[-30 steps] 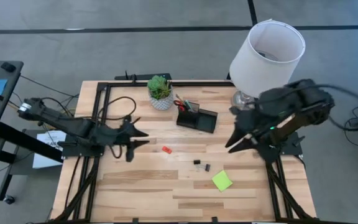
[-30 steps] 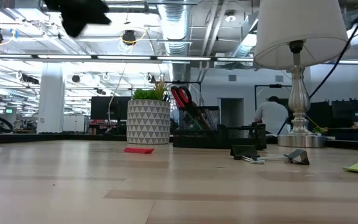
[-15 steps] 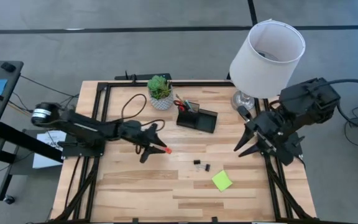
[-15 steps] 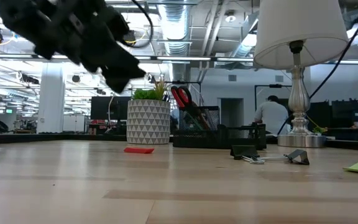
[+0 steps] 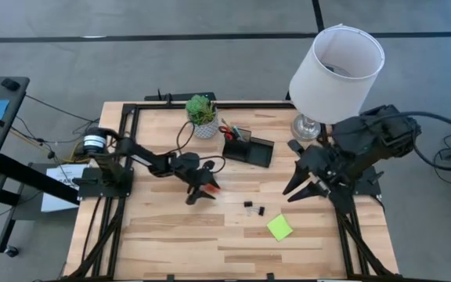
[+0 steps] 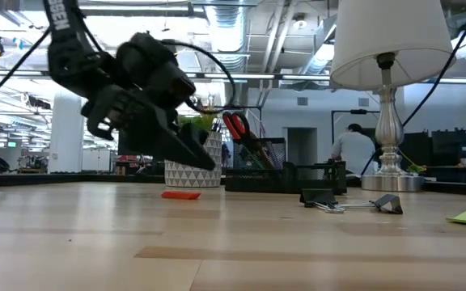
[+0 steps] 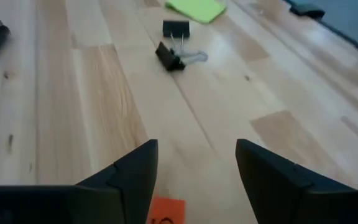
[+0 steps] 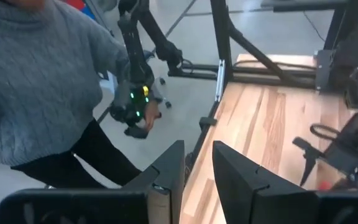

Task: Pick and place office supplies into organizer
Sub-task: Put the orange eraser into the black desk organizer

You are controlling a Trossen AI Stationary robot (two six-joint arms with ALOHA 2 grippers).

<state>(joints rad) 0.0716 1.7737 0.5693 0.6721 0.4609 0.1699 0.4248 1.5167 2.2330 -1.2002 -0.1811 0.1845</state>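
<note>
We see the left gripper (image 5: 203,193) low over the pale wooden table (image 5: 171,235), just left of the frame's centre in the high view. Its 2 dark fingers (image 7: 135,174) stand well apart and hold nothing. The small orange-red eraser (image 7: 165,211) lies flat on the wood between them at the bottom edge of the left wrist view; whether a finger touches it we cannot tell. In the low view that gripper (image 6: 192,153) hangs tilted above the eraser (image 6: 181,194), left of centre.

The 2 small black binder clips (image 5: 253,208) lie close together below the centre of the high view, with the lime-green square sticky-note pad (image 5: 279,227) near them toward the lower right. The small black rectangular desk organizer (image 5: 249,149) sits above centre; the red-handled scissors (image 5: 227,131) and some thin pens stand in its taller compartment. Just left of it stands the white patterned plant pot (image 5: 202,125) with its green plant. A white-shaded lamp (image 5: 337,66) stands on the table's upper right corner.

The right gripper (image 5: 300,186) waits above the table's right side, clear of the supplies. Its fingers (image 8: 166,171) stand a narrow gap apart with nothing between them. Past them, the right wrist view shows a person in a grey knitted sweater (image 8: 36,81) at the upper left.
</note>
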